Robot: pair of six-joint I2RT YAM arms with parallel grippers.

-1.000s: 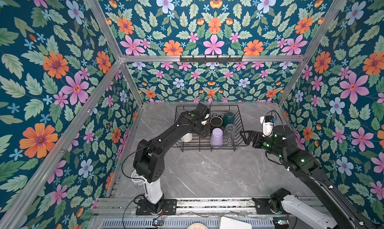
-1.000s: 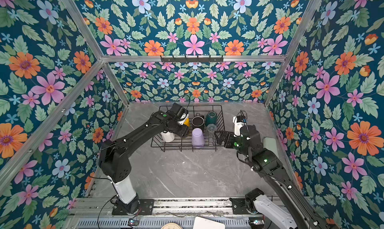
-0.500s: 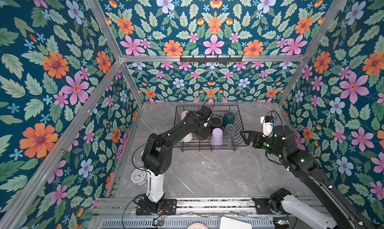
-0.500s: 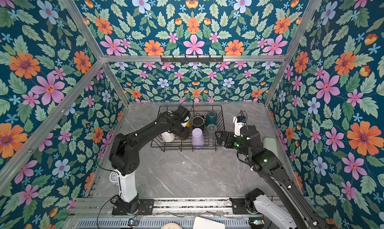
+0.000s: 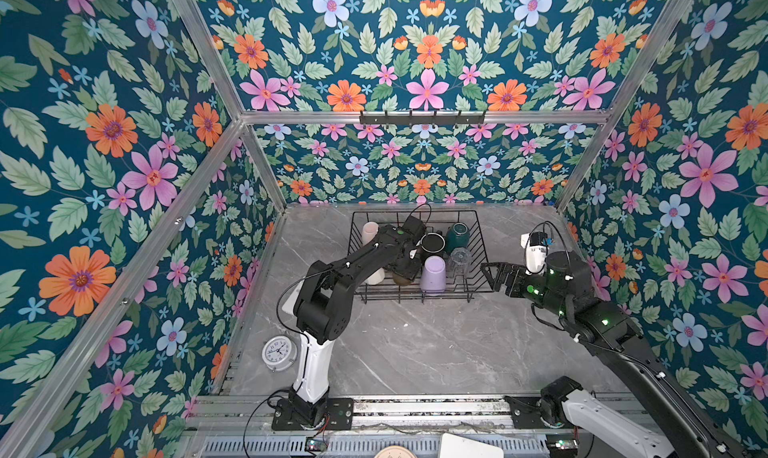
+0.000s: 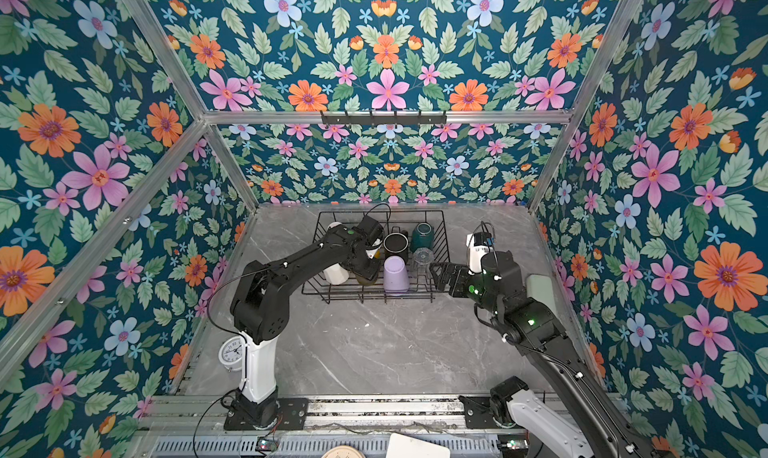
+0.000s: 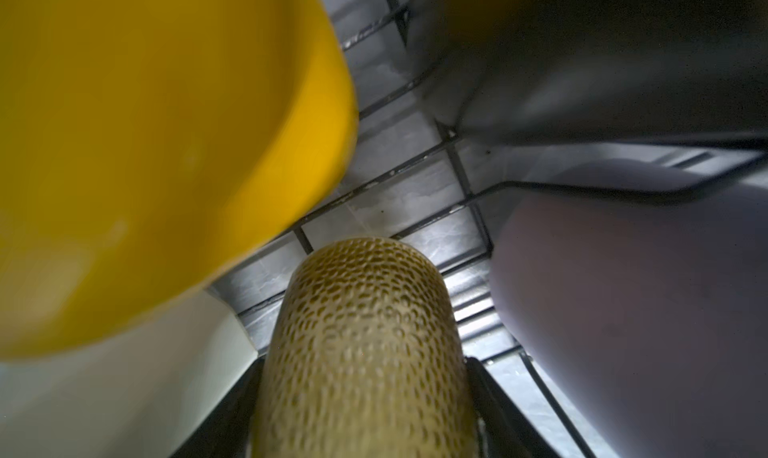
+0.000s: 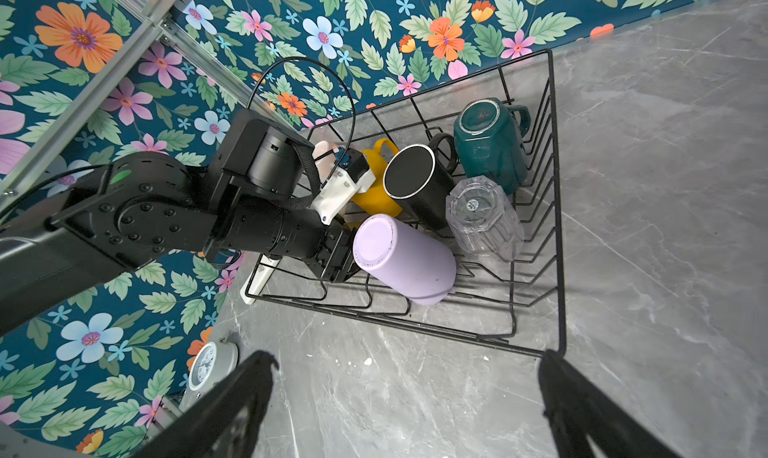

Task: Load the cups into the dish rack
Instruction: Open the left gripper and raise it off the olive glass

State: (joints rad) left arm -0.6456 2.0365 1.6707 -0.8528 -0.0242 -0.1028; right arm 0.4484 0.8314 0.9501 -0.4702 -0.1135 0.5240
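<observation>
The black wire dish rack [image 5: 415, 213] stands at the back of the table. Inside it my left gripper [image 5: 405, 269] is shut on the amber-brown glass [image 7: 361, 331], whose dimpled wall fills the space between both fingers [image 7: 478, 377]. The glass's far end points down at the rack's floor wires. Around it are a yellow mug [image 7: 145, 144], a white mug [image 5: 376, 275] and a lavender tumbler [image 5: 433, 273]. A black mug [image 8: 411, 177], a dark green mug [image 8: 486, 140], a clear glass [image 8: 482, 223] and a pale pink cup [image 5: 369, 231] are also in the rack. My right gripper [image 8: 405, 358] hangs open and empty at the rack's front right corner.
A small white alarm clock [image 5: 278, 352] stands near the left arm's base. A pale green block [image 6: 540, 294] lies by the right wall behind the right arm. A hook rail [image 5: 422, 117] is fixed high on the back wall. Grey marble tabletop [image 5: 415, 352] lies in front of the rack.
My left gripper has come straight down into the rack's front part with the amber-brown glass. The right arm has not moved.
</observation>
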